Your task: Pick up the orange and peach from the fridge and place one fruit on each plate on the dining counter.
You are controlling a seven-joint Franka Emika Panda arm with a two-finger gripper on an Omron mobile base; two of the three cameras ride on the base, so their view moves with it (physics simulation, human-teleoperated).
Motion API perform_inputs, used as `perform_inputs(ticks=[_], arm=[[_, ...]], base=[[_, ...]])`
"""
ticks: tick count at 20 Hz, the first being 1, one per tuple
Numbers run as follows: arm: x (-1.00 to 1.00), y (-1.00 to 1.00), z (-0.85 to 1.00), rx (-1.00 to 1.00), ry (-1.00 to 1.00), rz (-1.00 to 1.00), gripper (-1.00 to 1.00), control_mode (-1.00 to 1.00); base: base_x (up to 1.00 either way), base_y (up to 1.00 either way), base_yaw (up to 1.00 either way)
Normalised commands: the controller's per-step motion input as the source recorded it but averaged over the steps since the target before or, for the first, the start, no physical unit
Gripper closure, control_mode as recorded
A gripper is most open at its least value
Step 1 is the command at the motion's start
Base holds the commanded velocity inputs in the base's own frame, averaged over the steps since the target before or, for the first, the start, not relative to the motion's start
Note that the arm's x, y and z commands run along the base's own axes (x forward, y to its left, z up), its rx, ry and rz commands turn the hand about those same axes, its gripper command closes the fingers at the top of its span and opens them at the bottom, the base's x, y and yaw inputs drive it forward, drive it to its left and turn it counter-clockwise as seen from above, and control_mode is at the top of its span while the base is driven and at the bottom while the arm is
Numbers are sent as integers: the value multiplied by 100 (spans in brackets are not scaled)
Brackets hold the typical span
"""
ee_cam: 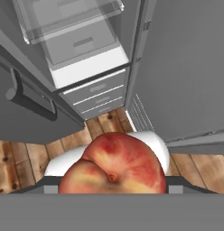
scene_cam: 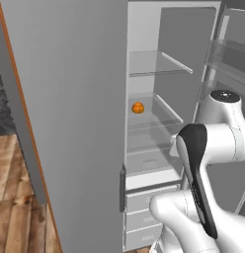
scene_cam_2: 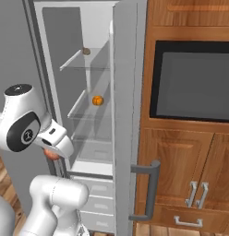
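The orange (scene_cam: pixel 138 107) (scene_cam_2: pixel 97 100) rests on a middle glass shelf inside the open fridge (scene_cam: pixel 144 59) (scene_cam_2: pixel 95 27). My gripper (scene_cam_2: pixel 52 154) hangs just outside the fridge, below that shelf's level, and is shut on the peach (scene_cam_2: pixel 52 155). Seen from the hand, the reddish-salmon peach (ee_cam: pixel 113 166) sits large between the fingers and hides their tips, with the fridge's pale drawers (ee_cam: pixel 91 97) and the wooden floor beyond it. The plates and the dining counter are out of view.
The grey fridge door (scene_cam: pixel 70 123) stands open on the right, and the other door with a handle (scene_cam_2: pixel 148 191) is on the left. Brown wooden cabinets with a black oven panel (scene_cam_2: pixel 195 85) flank the fridge. A small brown item (scene_cam_2: pixel 86 51) lies on an upper shelf.
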Motion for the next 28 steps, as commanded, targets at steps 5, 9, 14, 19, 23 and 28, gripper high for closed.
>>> perform_inputs(ticks=[5,9,14,19,23,28], arm=[[0,0,0,0,0,0,100,100],[0,0,0,0,0,0,100,100],[0,0,0,0,0,0,100,100],[0,0,0,0,0,0,100,100],[0,0,0,0,0,0,100,100],[0,0,0,0,0,0,100,100]], base=[[-66,1,-6],[-51,13,-7],[-35,5,-20],[-39,0,-43],[-52,0,-50],[-69,0,-49]])
